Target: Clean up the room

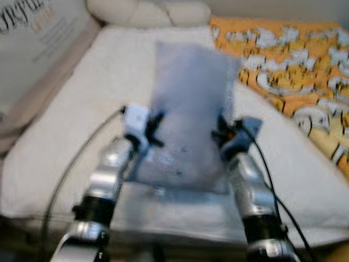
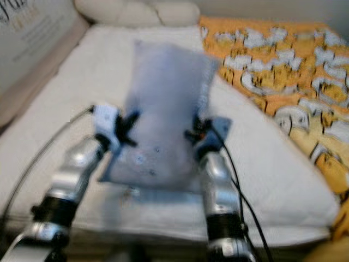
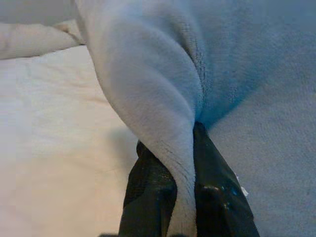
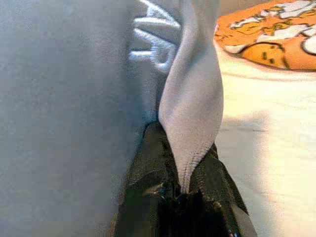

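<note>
A grey pillow (image 1: 188, 117) hangs above the white bed (image 1: 82, 109), pinched at its side edges by the left gripper (image 3: 183, 207) and right gripper (image 4: 183, 190), fingers clenched on fabric. Each grasp catches only a thin fold, so the pillow could slip free.

pillow (image 1: 188, 117): plain grey-blue, bit of white stitched lettering
bed sheet (image 1: 82, 136): cream white
blanket (image 1: 294, 71): orange, white and yellow cartoon print
gripper fingers (image 3: 148, 197): black
</note>
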